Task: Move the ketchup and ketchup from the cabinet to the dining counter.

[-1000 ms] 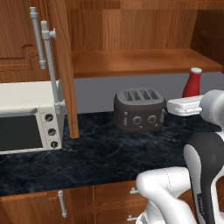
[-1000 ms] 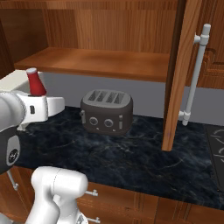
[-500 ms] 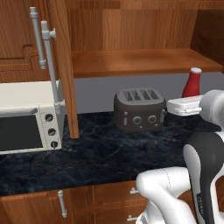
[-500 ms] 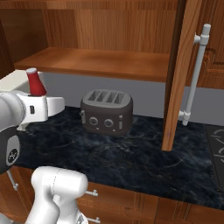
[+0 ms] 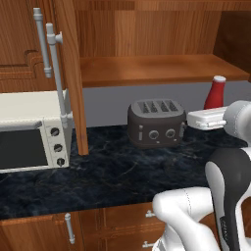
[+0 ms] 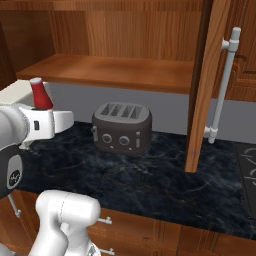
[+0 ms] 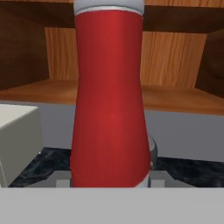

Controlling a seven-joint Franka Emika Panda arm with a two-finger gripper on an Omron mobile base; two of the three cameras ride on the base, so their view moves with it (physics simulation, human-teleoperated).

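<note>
Currently: end effector [image 5: 212, 117] clamped on ketchup [image 5: 214, 92].
Bottle upright, held above the black table [image 5: 112, 171], right of the toaster [image 5: 157, 122], below the open cabinet [image 5: 157, 68].

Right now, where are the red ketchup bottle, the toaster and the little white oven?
Red ketchup squeeze bottle [image 7: 109, 100], hand view, middle of body.
Dark grey four-slot toaster [image 5: 157, 122], left base view, front face.
White toaster oven [image 5: 29, 130], left base view, front.

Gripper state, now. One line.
Gripper: shut on the pale-capped ketchup bottle, held upright out in front of the open cabinet.
</note>
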